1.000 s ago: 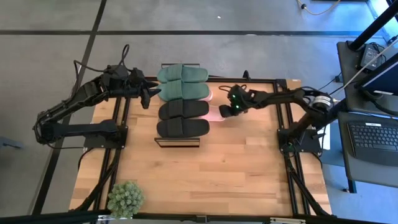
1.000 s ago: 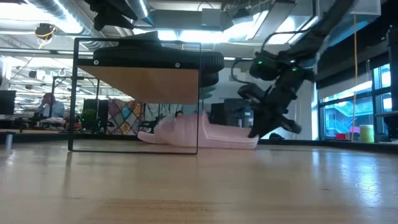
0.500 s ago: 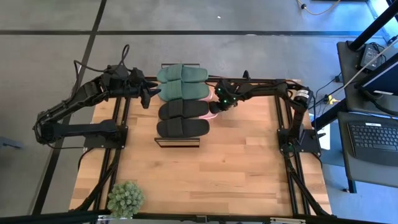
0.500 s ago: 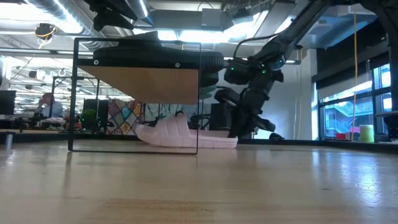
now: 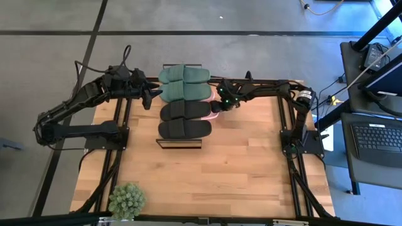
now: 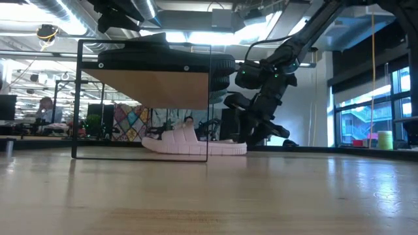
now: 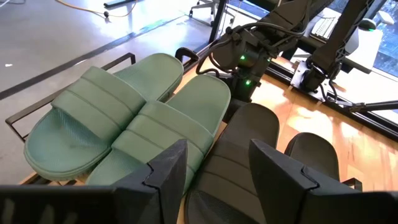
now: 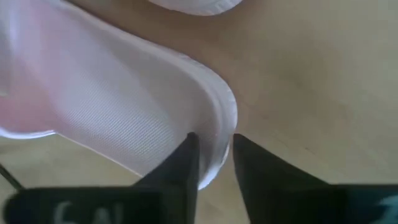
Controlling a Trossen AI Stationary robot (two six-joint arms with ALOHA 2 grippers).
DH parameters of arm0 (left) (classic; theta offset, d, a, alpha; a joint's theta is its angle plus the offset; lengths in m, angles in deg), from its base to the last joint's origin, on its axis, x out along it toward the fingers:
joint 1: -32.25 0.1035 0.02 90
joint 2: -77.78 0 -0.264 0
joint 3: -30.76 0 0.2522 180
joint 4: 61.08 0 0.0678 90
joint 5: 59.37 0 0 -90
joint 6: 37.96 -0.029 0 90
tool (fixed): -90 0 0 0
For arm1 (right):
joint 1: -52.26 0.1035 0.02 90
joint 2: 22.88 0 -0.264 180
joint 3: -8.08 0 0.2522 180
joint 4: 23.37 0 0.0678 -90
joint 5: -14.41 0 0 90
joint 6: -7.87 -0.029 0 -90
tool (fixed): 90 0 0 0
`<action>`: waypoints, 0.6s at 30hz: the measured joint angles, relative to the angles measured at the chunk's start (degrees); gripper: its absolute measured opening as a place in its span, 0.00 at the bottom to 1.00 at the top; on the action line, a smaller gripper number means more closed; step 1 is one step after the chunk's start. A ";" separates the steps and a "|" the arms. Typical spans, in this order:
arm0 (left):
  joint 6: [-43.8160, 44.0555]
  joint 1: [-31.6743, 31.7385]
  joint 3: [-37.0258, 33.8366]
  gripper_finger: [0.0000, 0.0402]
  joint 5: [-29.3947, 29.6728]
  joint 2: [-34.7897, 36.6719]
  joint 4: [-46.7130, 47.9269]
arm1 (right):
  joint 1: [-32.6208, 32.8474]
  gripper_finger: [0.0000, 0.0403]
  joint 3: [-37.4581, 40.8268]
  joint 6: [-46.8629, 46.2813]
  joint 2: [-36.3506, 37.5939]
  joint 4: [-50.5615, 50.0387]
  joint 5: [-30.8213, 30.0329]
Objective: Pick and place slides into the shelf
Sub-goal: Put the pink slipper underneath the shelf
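Observation:
The shelf (image 5: pixel 179 145) stands at the table's far middle; its wooden plank (image 6: pixel 157 89) bears two green slides (image 5: pixel 184 83) and two black slides (image 5: pixel 184 119). A pale pink slide (image 6: pixel 196 145) lies flat on the table under the plank, its heel end sticking out to the right (image 5: pixel 216 112). My right gripper (image 5: pixel 221 105) stands open at that heel, one finger on each side of the rim. A second pink slide's edge (image 8: pixel 199 5) shows beyond it. My left gripper (image 7: pixel 214 155) hovers open at the shelf's far left, above the green slides (image 7: pixel 124 118). My right gripper has the pink slide's heel rim (image 8: pixel 217 134) between its two fingers, which come slanting down from the table's right. Whether the fingers touch the rim, I cannot tell. The slide rests with its sole on the table.
A small potted plant (image 5: pixel 127 201) stands at the near left corner. Bare tabletop (image 5: pixel 220 176) stretches from the shelf to the near edge. A desk with a laptop (image 5: pixel 377 139) stands off the table's right side.
My right gripper has gone toward the table's left and a little toward its far edge, then kept still. The pink slide has slid along the table farther in under the shelf and now lies flat.

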 joint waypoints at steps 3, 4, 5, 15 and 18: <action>-0.01 -0.01 0.00 0.41 0.02 0.00 -0.02 | 0.00 0.33 0.00 -0.68 -0.02 -0.06 0.04; -0.01 0.00 0.00 0.41 0.02 -0.01 -0.04 | 0.00 0.35 0.00 -0.68 -0.02 -0.06 0.04; -0.01 -0.01 0.00 0.41 0.02 -0.01 -0.06 | 0.00 0.37 0.00 -0.68 -0.02 -0.07 0.07; -0.04 -0.02 0.00 0.41 0.07 -0.01 -0.07 | 0.00 0.43 0.00 -0.87 0.04 -0.10 0.55; -0.05 0.00 0.00 0.41 0.09 -0.01 -0.07 | 0.00 0.43 0.00 -0.81 0.82 0.16 0.55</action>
